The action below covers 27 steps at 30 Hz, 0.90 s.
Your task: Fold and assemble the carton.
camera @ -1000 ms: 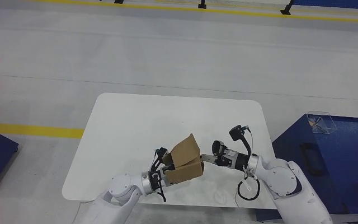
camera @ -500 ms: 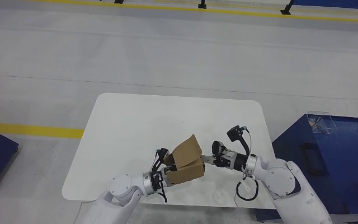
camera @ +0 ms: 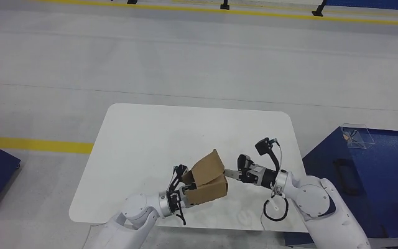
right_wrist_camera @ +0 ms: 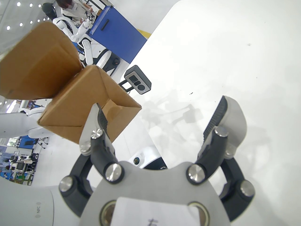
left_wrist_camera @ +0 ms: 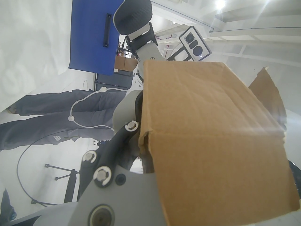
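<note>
The carton (camera: 207,180) is part-way assembled. Its body has been opened from flat into a squared box shape and sits over the near middle of the table (camera: 155,137), between the two arms. It appears to be lifted clear of the surface, though the underside is hidden. The left pincer (camera: 184,184) is clenched on the carton's left side and carries it. In the left wrist view the cardboard wall runs straight down into that pincer, with one finger (left_wrist_camera: 132,15) showing on the outside. The right pincer (right_wrist_camera: 160,118) is released, its two fingers spread wide with nothing between them. It sits at the carton's right end, with one finger (right_wrist_camera: 100,118) right at the rim of the opening; I cannot tell whether it touches. That right end is open. The right wrist view looks into the hollow, where an inner panel seems partly turned in. One large flap (camera: 211,163) stands up from the far top edge, unfolded. So the erecting looks done and the closing does not. The upright flap and the panels of the open right end remain to be folded in and tucked. The left end is hidden by the pincer, so its state cannot be judged.
</note>
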Motion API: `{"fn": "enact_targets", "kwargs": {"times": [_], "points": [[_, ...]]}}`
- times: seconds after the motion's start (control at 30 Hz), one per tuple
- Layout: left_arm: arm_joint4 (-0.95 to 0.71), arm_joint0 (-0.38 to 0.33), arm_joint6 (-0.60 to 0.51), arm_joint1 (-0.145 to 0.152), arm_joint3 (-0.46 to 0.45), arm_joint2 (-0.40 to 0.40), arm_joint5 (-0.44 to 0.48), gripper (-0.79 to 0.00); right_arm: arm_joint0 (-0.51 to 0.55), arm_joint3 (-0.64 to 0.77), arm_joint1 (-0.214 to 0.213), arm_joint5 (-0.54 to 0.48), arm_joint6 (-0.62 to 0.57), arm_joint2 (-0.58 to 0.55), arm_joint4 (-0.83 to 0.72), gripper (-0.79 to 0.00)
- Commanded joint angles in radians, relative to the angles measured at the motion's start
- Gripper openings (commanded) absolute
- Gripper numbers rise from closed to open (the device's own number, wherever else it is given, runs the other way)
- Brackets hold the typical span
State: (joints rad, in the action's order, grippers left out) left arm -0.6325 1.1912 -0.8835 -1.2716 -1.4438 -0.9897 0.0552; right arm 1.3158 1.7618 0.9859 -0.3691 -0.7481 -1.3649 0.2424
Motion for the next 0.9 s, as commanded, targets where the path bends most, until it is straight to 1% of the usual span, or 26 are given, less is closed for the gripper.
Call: {"fn": "enact_targets", "kwargs": {"times": [0.0,0.1,0.23,0.5,0.7,0.87], "points": [[-0.006,-0.001,-0.004,0.0,0.003,-0.002,0.001,-0.785,0.006,-0.01,-0.003,0.005,-0.01,-0.016,-0.006,0.0],[-0.017,-0.002,-0.011,-0.001,0.008,-0.003,0.0,-0.785,0.005,-0.031,-0.005,0.015,-0.061,-0.018,-0.05,0.0],[-0.024,-0.006,-0.02,-0.002,0.015,-0.002,-0.001,-0.785,-0.005,-0.037,-0.004,0.014,-0.082,0.005,-0.061,0.0],[-0.017,-0.015,-0.019,-0.005,0.016,0.007,-0.008,-0.785,-0.036,-0.035,0.003,0.024,-0.065,0.059,-0.033,0.0],[-0.012,-0.018,-0.016,-0.005,0.018,0.007,-0.014,-0.785,-0.047,-0.04,0.005,0.023,-0.063,0.072,-0.029,0.0],[-0.011,-0.022,-0.015,-0.006,0.016,0.009,-0.015,-0.785,-0.048,-0.042,0.005,0.002,-0.047,0.079,-0.024,0.0]]}}
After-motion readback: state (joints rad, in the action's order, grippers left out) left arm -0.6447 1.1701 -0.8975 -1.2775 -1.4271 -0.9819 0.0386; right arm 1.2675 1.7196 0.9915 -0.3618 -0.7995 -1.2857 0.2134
